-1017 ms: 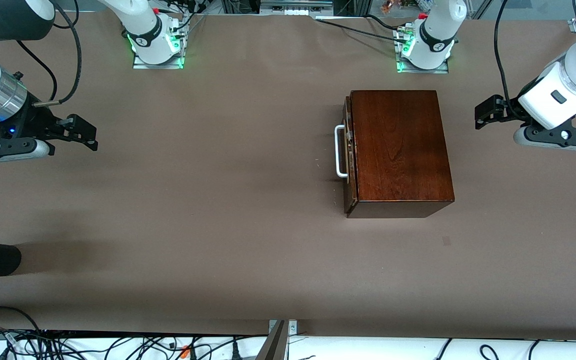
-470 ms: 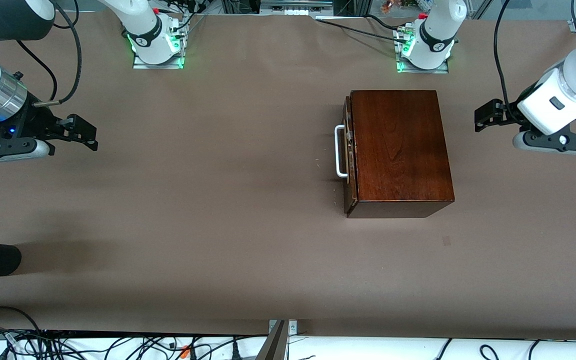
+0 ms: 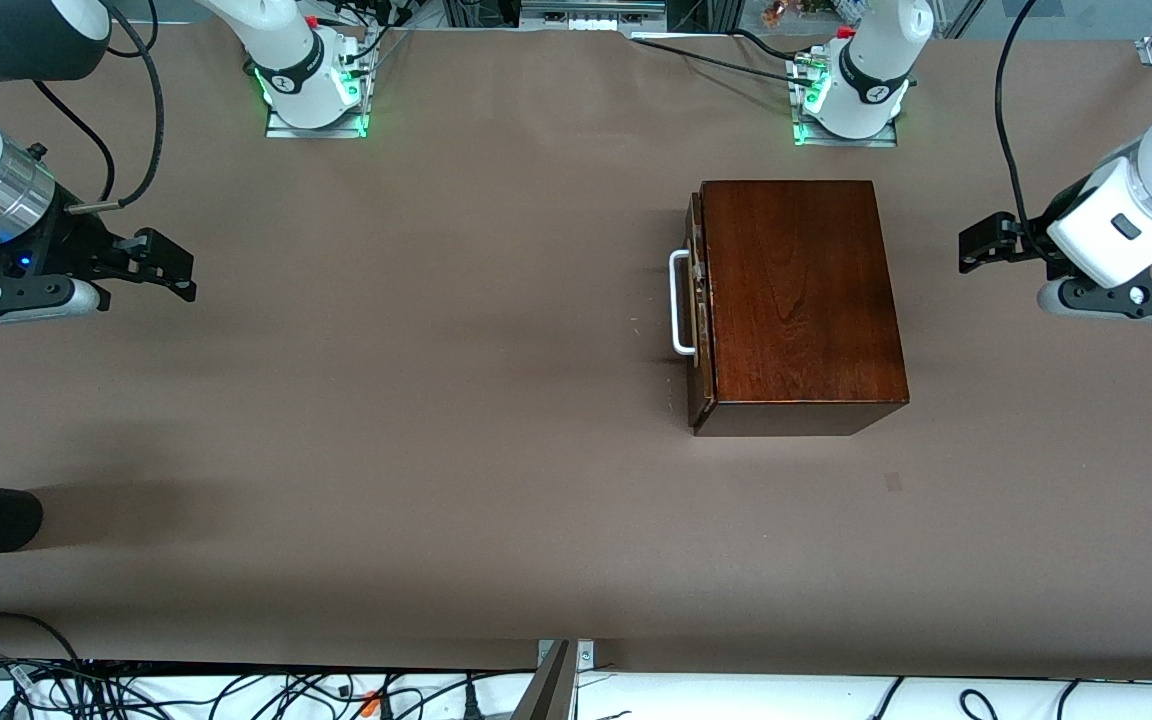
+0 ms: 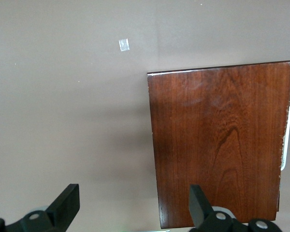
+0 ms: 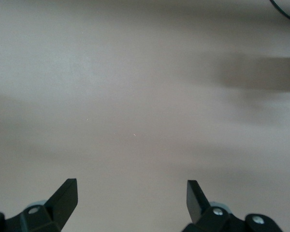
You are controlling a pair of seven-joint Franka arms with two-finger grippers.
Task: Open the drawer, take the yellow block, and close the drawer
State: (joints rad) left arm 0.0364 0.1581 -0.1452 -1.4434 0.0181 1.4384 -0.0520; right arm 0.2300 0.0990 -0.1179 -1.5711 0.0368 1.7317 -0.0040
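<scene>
One shut drawer (image 3: 696, 300) on bare brown table (image 3: 436, 400).

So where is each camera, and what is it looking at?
Front view: high up across the table, facing both arms; shows the wooden box, the left gripper and the right gripper.
Left wrist view: on the left arm, looking down at the box; its open jaws show.
Right wrist view: on the right arm, over bare table; open jaws show.
Front and left wrist views share the box.

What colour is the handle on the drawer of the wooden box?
White. The handle stands out against the dark reddish-brown box, clearest in the front view.
</scene>
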